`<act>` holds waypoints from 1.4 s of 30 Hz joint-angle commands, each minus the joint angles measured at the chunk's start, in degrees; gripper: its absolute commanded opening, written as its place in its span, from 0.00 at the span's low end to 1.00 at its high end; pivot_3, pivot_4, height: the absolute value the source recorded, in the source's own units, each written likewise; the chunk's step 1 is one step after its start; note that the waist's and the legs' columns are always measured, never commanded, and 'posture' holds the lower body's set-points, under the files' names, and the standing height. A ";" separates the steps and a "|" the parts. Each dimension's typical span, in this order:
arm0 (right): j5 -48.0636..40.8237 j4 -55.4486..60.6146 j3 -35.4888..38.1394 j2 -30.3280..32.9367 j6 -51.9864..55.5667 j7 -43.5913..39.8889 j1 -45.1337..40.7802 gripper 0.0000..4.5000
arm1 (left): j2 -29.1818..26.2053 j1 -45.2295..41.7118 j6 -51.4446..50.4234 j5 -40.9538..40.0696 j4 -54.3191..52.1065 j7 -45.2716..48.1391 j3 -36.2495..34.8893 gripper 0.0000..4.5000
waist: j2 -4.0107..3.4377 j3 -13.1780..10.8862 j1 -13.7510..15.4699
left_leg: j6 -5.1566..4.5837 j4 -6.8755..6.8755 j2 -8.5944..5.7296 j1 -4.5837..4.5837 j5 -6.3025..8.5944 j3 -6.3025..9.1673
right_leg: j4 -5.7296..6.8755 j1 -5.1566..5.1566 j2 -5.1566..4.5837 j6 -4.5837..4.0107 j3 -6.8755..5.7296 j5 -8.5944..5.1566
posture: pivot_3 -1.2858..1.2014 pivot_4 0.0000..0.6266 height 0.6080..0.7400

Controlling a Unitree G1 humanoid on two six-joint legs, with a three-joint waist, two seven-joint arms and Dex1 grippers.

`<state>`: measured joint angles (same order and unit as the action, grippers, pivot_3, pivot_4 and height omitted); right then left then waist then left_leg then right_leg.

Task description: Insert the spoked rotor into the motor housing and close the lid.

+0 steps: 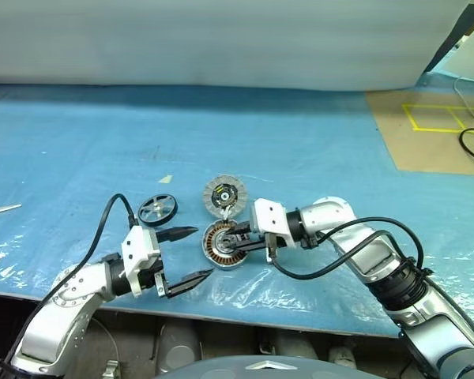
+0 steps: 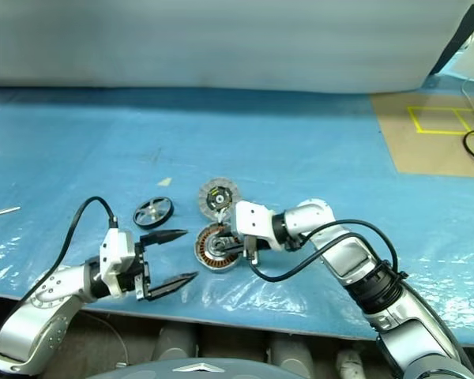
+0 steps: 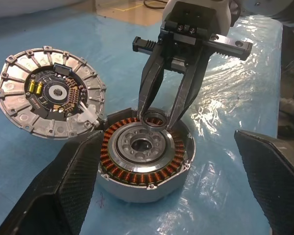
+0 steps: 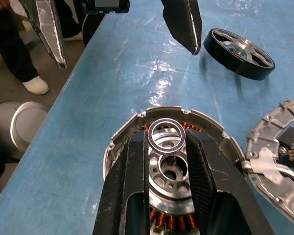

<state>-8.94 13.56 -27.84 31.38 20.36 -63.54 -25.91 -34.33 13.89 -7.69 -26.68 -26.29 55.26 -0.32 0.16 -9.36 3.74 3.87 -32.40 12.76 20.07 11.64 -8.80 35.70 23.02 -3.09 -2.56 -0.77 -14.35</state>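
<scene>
right tool (image 4: 166, 139) pinches a small metal ring (image 4: 166, 133) above motor housing (image 4: 132, 128).

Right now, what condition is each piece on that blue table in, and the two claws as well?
motor housing: open, copper windings showing, no rotor inside.
small metal ring: pinched over the housing by the right gripper.
spoked rotor: lying flat on the table, apart.
lid: off, tilted against the housing, segmented face showing.
left gripper: open, empty.

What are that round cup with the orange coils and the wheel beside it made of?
The motor housing looks like cast grey metal, matte outside, ringed with shiny copper-coloured wire windings. The spoked rotor seems metal too: bright machined spokes and a dark, smooth outer band, possibly painted or coated.
</scene>
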 commanded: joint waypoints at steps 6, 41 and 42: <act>0.32 -3.56 1.45 -2.16 1.31 1.63 -1.13 0.15 | -0.03 2.03 0.33 0.00 -3.61 -2.49 -0.88 1.00 | 0.01 0.01 -0.02 | 0.00 -0.02 0.00 0.01 0.00 0.00 | -0.01 -0.01 0.00 0.00 0.00 0.00 | 0.52 0.24 1.00; 1.75 -4.11 0.21 -2.58 0.82 1.77 0.60 0.15 | -0.14 0.79 1.10 0.51 -1.33 -2.46 0.32 1.00 | 0.01 0.01 -0.01 | 0.01 -0.04 0.00 0.01 0.00 -0.01 | 0.01 -0.01 0.01 0.01 0.01 0.01 | 0.52 0.24 1.00; 2.09 -4.39 -0.10 -2.43 0.58 1.66 0.74 0.15 | -0.16 0.84 1.02 0.52 -1.49 -2.56 0.29 1.00 | 0.01 0.01 -0.01 | 0.01 -0.04 0.00 0.01 0.00 -0.01 | 0.01 -0.01 0.00 0.00 0.01 0.01 | 0.52 0.24 1.00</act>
<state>-7.13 8.70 -27.81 29.01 22.10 -61.63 -25.50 -34.27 14.37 -7.45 -26.14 -26.69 52.47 0.35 0.17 -9.36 3.73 3.88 -32.45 12.76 20.08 11.64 -8.81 35.71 23.01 -3.08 -2.56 -0.76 -14.35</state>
